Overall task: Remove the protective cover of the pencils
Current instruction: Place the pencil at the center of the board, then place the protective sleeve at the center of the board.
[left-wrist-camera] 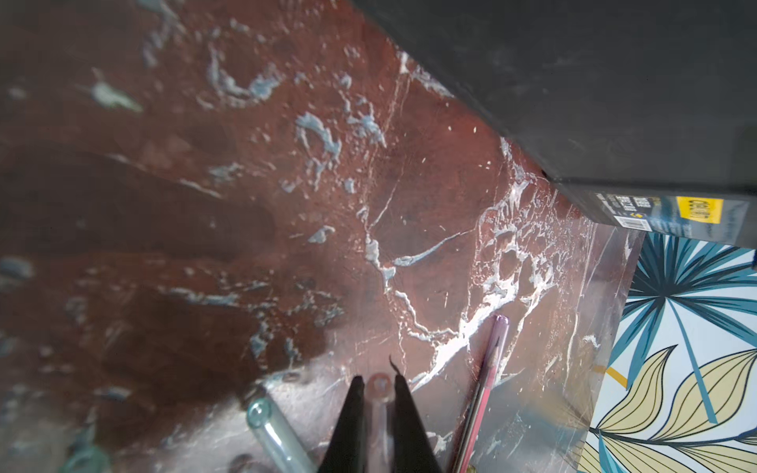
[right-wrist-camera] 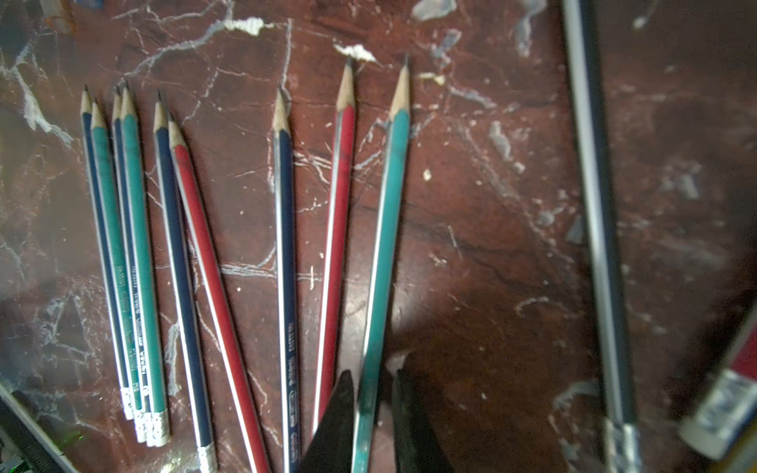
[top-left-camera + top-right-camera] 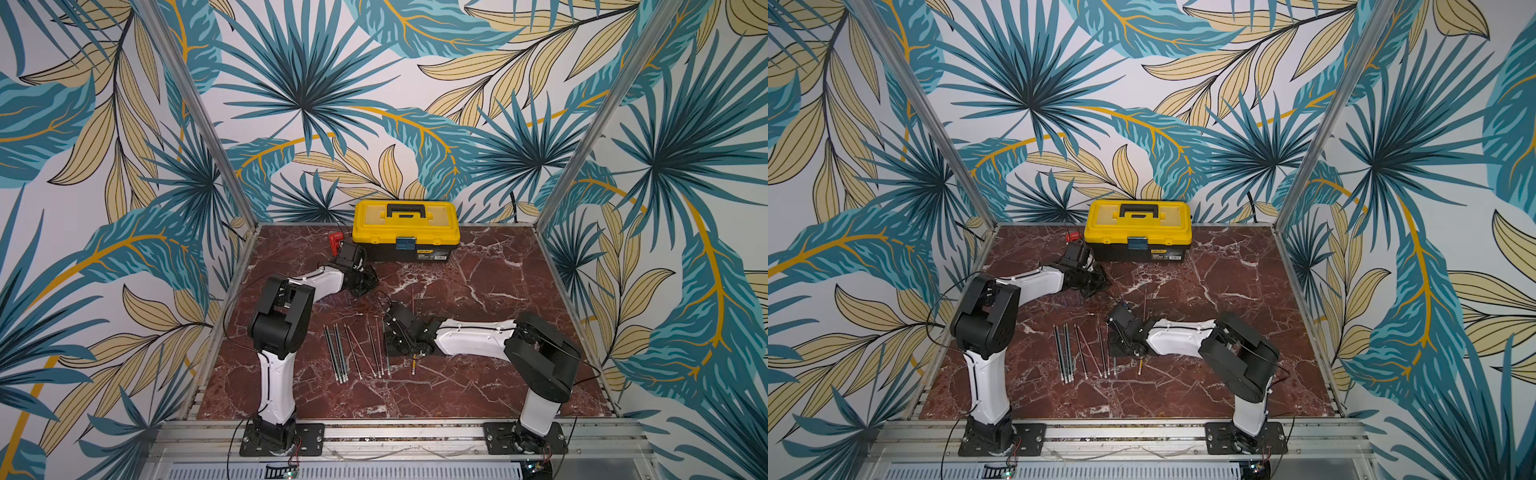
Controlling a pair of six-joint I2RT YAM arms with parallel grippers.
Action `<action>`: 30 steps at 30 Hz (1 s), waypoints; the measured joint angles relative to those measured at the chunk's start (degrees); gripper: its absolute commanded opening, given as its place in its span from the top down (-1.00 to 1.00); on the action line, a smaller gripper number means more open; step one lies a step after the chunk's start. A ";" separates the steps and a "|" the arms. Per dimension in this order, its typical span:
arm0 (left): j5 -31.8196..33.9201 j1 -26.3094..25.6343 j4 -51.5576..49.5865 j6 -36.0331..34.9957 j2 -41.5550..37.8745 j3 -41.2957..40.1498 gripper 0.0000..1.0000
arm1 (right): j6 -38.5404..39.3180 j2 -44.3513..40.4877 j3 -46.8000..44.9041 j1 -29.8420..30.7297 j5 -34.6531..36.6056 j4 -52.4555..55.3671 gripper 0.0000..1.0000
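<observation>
So the left end effector [image 1: 379, 383] is pinched tight on one protective cover [image 1: 379, 395], a little clear cap sitting right between the two black fingers, low over the marble worktop [image 1: 286, 204]. A second clear cap [image 1: 272, 428] lies on the marble just beside it, and on the other side there's a capped pencil [image 1: 485, 381] with a pinkish sleeve on its tip. That arm goes up from its front mount, folds at the elbow and reaches back, wrist bent down just in front of the yellow toolbox [image 3: 405, 230]. The right end effector [image 2: 372, 374] has its fingers slightly apart with a green pencil [image 2: 389, 229] running between them. There's a visible gap on one side, so it's not really squeezing. The right forearm lies almost level, stretched from its raised elbow in toward the middle, wrist tipped down over the pencils [image 3: 357, 353]. Those are fanned out on the worktop mid-front, between the two arms, and in the right wrist view every tip in the fan is bare sharpened wood.
</observation>
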State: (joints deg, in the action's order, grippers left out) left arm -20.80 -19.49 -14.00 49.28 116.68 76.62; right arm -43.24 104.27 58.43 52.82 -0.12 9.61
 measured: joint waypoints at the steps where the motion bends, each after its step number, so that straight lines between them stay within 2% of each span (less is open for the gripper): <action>1: 0.00 -0.09 -0.42 0.00 0.04 0.22 1.00 | 0.11 0.00 0.33 0.00 0.37 0.85 0.58; 9: -0.02 -1.01 -3.06 0.02 1.97 2.75 1.00 | 2.19 -2.19 3.54 -0.09 4.28 9.38 0.45; 18: -0.39 -1.49 -6.16 0.02 3.89 5.03 0.94 | 5.20 -5.07 8.81 -2.49 9.73 14.53 0.39; 23: -0.39 -1.49 -6.54 0.04 3.89 5.07 0.90 | 7.08 -2.21 12.52 -4.35 11.08 16.61 0.37; 30: -0.37 -1.49 -6.69 0.17 3.89 5.07 0.73 | 9.05 5.40 17.16 -5.88 10.64 18.62 0.34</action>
State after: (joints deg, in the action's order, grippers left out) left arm -21.17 -20.97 -20.69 49.45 120.57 81.69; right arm -34.20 109.67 75.59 46.94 10.52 28.23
